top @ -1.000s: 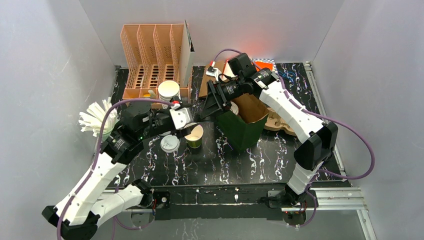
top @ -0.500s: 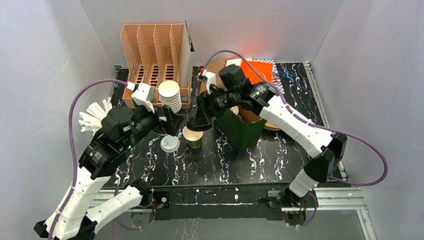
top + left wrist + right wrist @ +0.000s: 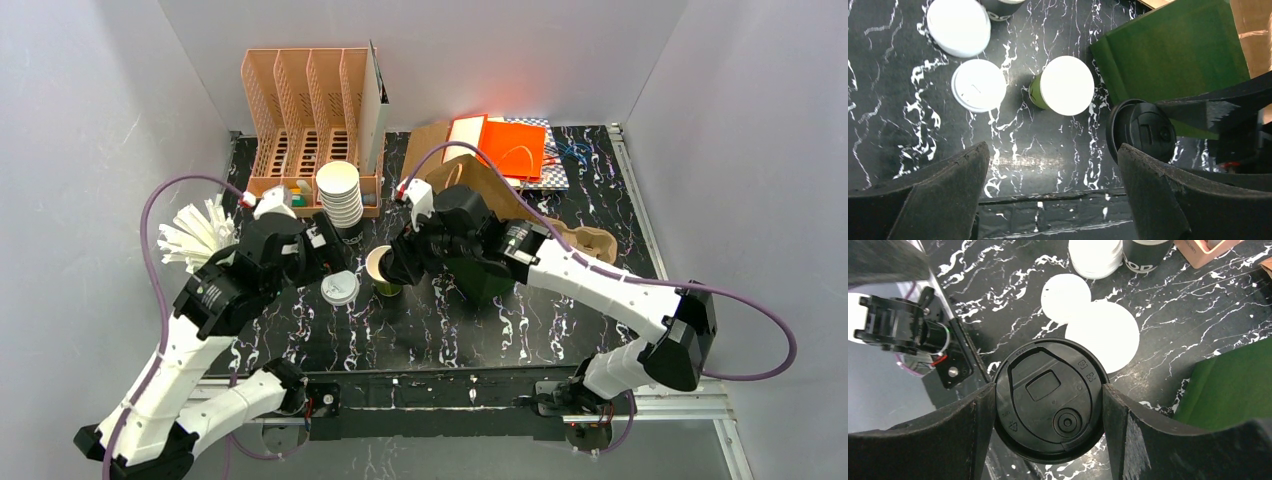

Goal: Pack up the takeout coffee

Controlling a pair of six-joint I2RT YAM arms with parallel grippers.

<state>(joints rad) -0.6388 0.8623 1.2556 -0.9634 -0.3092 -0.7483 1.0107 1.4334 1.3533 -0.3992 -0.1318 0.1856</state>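
Right gripper (image 3: 1049, 405): jaws clamped on a black lid (image 3: 1050, 390), carried just beside the cup (image 3: 1067, 85), not yet over it. Left gripper (image 3: 1053, 175): jaws wide, empty. The cup stands upright and uncapped on the table (image 3: 1048, 145), next to the green bag (image 3: 1173, 50). Step judged: capping. The next move calls for centring the lid on the rim, then pressing down.

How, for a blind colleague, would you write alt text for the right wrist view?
Jaws clamp a black lid by its rim above a black marbled table. Beyond it are a cup, white from above, a loose white lid and a green bag.
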